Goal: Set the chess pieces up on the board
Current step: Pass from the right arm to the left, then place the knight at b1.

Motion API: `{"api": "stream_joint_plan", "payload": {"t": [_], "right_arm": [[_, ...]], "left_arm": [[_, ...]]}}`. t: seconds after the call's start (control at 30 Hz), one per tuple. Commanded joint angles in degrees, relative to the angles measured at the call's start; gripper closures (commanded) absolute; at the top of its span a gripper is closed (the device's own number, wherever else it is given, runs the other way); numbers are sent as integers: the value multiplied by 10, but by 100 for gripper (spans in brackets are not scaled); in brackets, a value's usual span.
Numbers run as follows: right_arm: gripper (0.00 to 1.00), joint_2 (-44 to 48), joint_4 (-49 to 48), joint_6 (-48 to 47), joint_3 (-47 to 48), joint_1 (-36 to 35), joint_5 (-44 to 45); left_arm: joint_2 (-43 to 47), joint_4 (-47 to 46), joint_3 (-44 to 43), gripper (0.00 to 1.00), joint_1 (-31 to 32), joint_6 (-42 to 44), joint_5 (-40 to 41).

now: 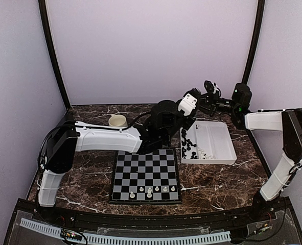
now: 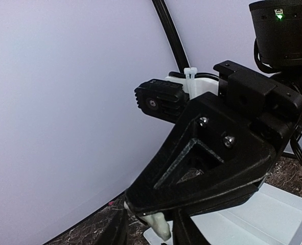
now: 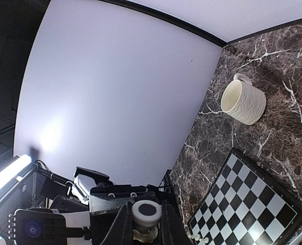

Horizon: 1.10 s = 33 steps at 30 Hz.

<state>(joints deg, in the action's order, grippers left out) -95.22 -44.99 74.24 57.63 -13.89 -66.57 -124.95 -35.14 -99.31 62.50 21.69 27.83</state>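
Both grippers meet in the air above the white tray [image 1: 217, 140]. My right gripper [image 3: 145, 224] is shut on a white chess piece [image 3: 146, 212], whose round felt-padded base faces the right wrist camera. In the left wrist view that same white piece [image 2: 160, 224] pokes down from the right gripper's black body between my left gripper's [image 2: 153, 234] fingers. They stand either side of it with a gap still showing on one side. The board [image 1: 145, 176] lies at the table's middle with a few white pieces [image 1: 149, 193] on its near row. Black pieces [image 1: 187, 145] cluster at the tray's left end.
A cream ribbed cup [image 1: 118, 121] stands behind the board on the dark marble table; it shows in the right wrist view too, as does the board. The left arm stretches across above the board's far edge. Lilac walls close in the back and sides.
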Motion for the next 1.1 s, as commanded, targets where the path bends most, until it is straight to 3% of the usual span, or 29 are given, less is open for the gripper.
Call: {"api": "stream_joint_plan", "payload": {"t": [0.0,0.3,0.43,0.57,0.73,0.9,1.07], "right_arm": [[93,20,-28,1,-10,-5,-4],[92,21,-25,-2,-11,-9,-1],[66,21,12,-42,8,-6,-12],[48,30,150,-173,47,22,-25],[42,45,341,-391,70,72,1],[40,39,602,-719,134,85,120],[40,43,614,-823,103,87,195]], "left_arm": [[3,-14,-5,73,-3,-8,21],[3,-13,-7,100,-10,-21,12],[11,-4,-5,100,-11,-21,14],[53,64,9,100,-20,-39,2],[166,266,40,100,-52,-120,-90],[238,523,38,100,-81,-176,-198],[278,701,33,100,-93,-211,-246]]}}
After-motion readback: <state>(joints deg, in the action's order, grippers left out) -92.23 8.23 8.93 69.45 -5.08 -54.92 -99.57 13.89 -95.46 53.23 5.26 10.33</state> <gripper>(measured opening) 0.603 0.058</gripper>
